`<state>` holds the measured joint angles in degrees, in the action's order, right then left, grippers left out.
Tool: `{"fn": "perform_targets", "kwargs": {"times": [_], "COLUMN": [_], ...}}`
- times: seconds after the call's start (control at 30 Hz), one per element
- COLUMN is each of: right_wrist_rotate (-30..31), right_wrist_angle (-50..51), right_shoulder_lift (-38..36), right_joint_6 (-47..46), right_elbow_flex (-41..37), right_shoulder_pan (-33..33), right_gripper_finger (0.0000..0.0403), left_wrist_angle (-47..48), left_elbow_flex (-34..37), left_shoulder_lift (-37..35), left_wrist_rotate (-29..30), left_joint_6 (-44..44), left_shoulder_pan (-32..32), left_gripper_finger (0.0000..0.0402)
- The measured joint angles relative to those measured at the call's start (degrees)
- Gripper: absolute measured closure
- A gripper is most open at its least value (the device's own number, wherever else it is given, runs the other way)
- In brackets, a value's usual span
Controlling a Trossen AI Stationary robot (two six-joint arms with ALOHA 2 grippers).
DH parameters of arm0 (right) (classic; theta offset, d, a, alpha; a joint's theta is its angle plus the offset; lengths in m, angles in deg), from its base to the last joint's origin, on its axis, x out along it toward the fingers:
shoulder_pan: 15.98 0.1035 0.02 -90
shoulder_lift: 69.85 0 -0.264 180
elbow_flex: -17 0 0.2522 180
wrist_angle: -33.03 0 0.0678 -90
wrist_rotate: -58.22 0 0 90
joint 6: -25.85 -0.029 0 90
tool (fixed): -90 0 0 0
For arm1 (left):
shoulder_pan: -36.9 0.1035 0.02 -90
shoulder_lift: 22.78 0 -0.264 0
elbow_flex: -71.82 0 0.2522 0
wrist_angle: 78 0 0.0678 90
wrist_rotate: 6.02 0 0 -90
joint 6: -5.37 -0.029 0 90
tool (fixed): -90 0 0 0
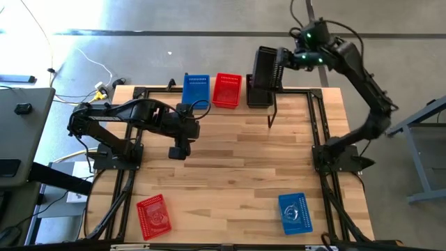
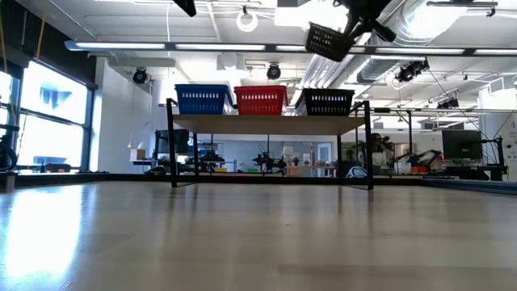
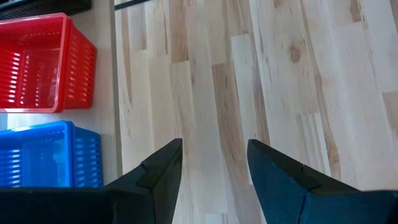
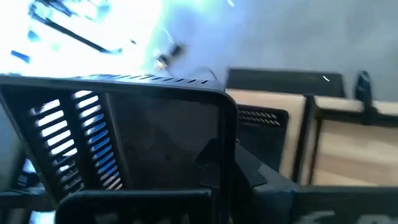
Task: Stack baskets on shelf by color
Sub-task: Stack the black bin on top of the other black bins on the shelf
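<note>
Perforated plastic baskets; smooth pale wood table, matt.

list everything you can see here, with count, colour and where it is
perforated plastic baskets on the shelf: three, blue, red and black, side by side
black perforated basket in the air: one, tilted, above the black one
loose baskets on the table's near side: one red, one blue
low light-wood shelf on black legs: one, at the table's far edge
wooden tabletop: one, light wood
left gripper: open, empty, over mid-table
right gripper: shut on the raised black basket
</note>
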<state>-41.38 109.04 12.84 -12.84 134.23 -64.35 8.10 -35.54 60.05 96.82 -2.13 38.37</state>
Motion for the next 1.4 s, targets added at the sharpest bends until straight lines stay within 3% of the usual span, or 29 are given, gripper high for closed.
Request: {"fn": "perform_targets", "kwargs": {"times": [0.2, 0.37, 1.4], "right_wrist_rotate": [-2.0, -2.9, 0.5], "right_wrist_angle": [10.4, 15.5, 22.0], "right_shoulder_lift": [8.8, 13.4, 24.1], "right_joint_6": [2.6, 2.9, 3.8], "right_elbow_flex": [10.4, 14.3, 14.6], "right_shoulder_pan": [0.0, 0.5, 0.8], "right_gripper_finger": [0.0403, 0.0403, 0.0403], "left_wrist_angle": [0.0, 0.0, 0.1], "left_elbow_flex": [0.0, 0.0, 0.0], "left_shoulder_lift": [0.0, 0.0, 0.0], "left_wrist_rotate": [0.0, 0.0, 0.0], "left_joint_6": [0.0, 0.0, 0.0], "left_shoulder_pan": [0.0, 0.0, 0.0], "left_gripper_finger": [0.0231, 0.0232, 0.0232]}}
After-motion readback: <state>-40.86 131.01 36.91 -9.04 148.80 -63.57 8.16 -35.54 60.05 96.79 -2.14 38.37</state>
